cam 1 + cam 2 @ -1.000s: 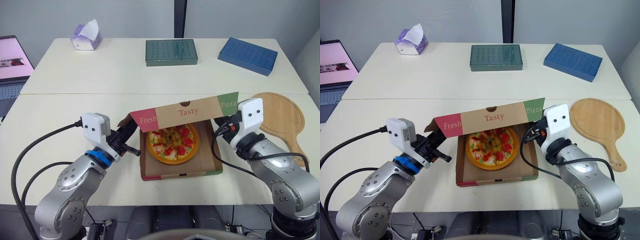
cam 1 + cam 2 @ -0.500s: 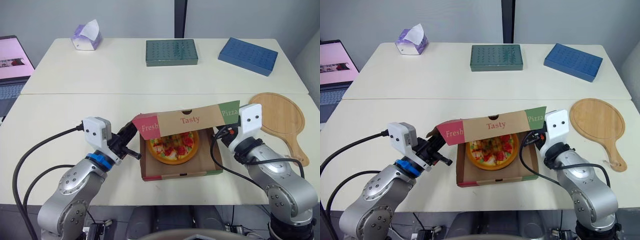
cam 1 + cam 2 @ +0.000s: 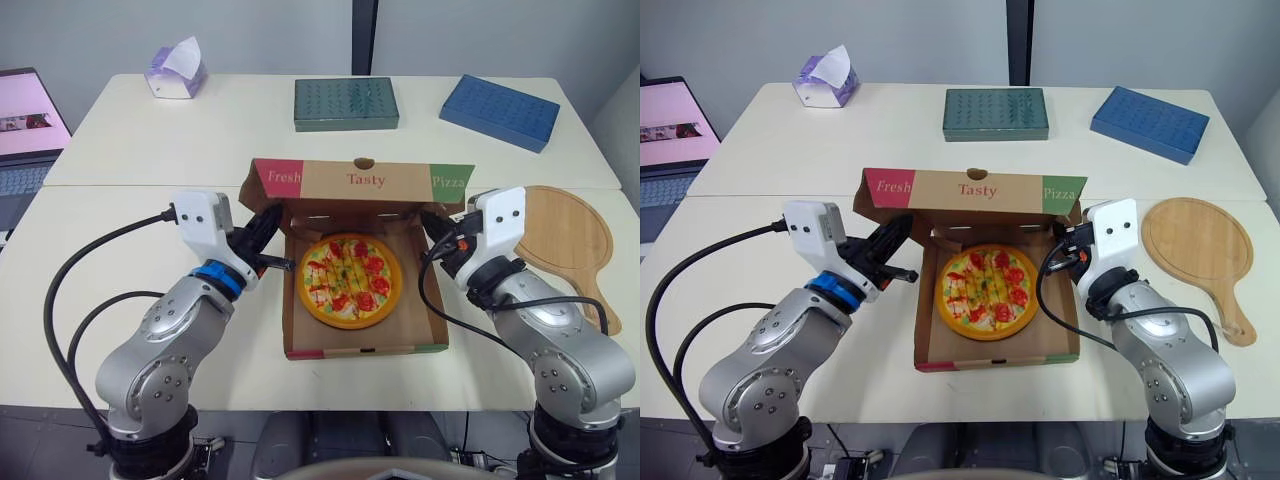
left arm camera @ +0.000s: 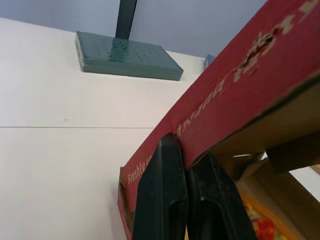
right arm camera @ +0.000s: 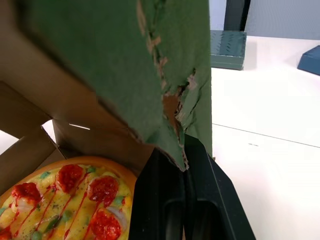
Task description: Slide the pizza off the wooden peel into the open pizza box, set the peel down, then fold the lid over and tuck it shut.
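The table [image 3: 120,230] carries the open box [image 3: 365,351], and its lid [image 3: 362,181] stands raised at the far side. The peel [image 3: 565,235] lies on the table right of the box, apart from it. The pizza [image 3: 350,281] lies flat inside the box. The left gripper [image 4: 185,147] pinches the red corner of the lid, and the right gripper [image 5: 183,147] pinches the green corner.

The step in hand seems to be the folding of the lid. Both arms should bring it forward together, at equal height, so that it does not twist or tear. The front flap should then go inside the front wall. The flap reads "Fresh", "Tasty", "Pizza". The box side shows a word starting "Freshly".
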`<state>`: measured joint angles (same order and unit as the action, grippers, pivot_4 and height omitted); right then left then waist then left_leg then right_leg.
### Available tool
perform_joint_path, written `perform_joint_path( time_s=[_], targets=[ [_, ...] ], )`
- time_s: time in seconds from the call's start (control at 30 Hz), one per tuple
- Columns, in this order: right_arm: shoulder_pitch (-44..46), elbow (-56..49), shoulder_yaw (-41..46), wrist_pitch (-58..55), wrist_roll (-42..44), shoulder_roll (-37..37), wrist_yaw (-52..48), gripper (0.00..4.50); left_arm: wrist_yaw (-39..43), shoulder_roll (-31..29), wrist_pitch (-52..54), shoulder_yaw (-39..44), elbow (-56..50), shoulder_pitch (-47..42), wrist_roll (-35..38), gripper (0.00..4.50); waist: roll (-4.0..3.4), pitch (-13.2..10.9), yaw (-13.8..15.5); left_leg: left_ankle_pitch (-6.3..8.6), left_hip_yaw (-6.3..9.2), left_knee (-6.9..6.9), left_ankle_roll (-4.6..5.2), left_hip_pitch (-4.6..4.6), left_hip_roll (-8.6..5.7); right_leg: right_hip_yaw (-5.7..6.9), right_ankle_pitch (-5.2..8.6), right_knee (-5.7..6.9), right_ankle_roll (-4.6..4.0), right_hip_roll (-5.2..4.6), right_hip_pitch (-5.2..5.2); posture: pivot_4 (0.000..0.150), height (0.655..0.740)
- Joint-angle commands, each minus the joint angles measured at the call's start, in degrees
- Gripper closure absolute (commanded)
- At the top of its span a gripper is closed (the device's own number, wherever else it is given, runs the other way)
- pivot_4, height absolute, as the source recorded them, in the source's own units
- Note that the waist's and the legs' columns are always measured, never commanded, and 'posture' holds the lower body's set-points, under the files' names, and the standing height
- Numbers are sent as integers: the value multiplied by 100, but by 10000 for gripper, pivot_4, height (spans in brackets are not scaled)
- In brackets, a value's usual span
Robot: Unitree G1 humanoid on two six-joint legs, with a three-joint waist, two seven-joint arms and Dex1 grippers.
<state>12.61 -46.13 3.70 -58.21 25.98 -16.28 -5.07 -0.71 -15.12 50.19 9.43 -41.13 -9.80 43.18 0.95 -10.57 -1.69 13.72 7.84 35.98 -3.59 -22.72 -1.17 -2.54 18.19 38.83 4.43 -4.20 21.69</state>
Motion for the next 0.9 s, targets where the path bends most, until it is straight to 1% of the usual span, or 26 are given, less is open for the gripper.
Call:
perform_joint_path(
  time_s=[0.03, 0.23, 0.53, 0.7, 0.9],
  targets=[
    [194, -168, 10, 0, 210, -27, -179, 44751, 37, 40, 120, -165, -198, -34, 239, 45000, 0, 0, -1, 0, 0, 0, 0, 0, 0, 0, 0, 1, 0, 0, 0, 1500, 7400],
    [249, -205, 18, -124, 306, -50, -269, 44751, 204, 5, 95, -276, -257, 262, 258, 45000, 0, 0, 1, 0, -1, 0, 0, 0, 0, -1, 0, 1, 0, 0, 1, 1500, 7400],
    [-82, -294, -88, -87, 254, -8, -243, 44751, 600, 20, -225, -418, -254, 998, 295, 45000, -3, 2, -2, 0, -4, -1, 0, 4, 1, -4, 0, 0, 0, 0, -1, 1500, 7400],
    [-173, -395, -65, -130, 327, 41, -248, 44751, 668, -43, -351, -428, -212, 1085, 225, 45000, -3, 2, -2, 0, -4, -1, 0, 7, 1, -4, 0, -1, 0, 0, -6, 1500, 7400],
    [39, -646, 256, -594, 918, 260, -253, 44751, 635, -51, -368, -396, -198, 935, 278, 45000, -3, 2, 0, 0, -2, -1, 0, 7, 1, -3, 0, -1, 0, 0, -7, 1500, 7400]
  ],
)
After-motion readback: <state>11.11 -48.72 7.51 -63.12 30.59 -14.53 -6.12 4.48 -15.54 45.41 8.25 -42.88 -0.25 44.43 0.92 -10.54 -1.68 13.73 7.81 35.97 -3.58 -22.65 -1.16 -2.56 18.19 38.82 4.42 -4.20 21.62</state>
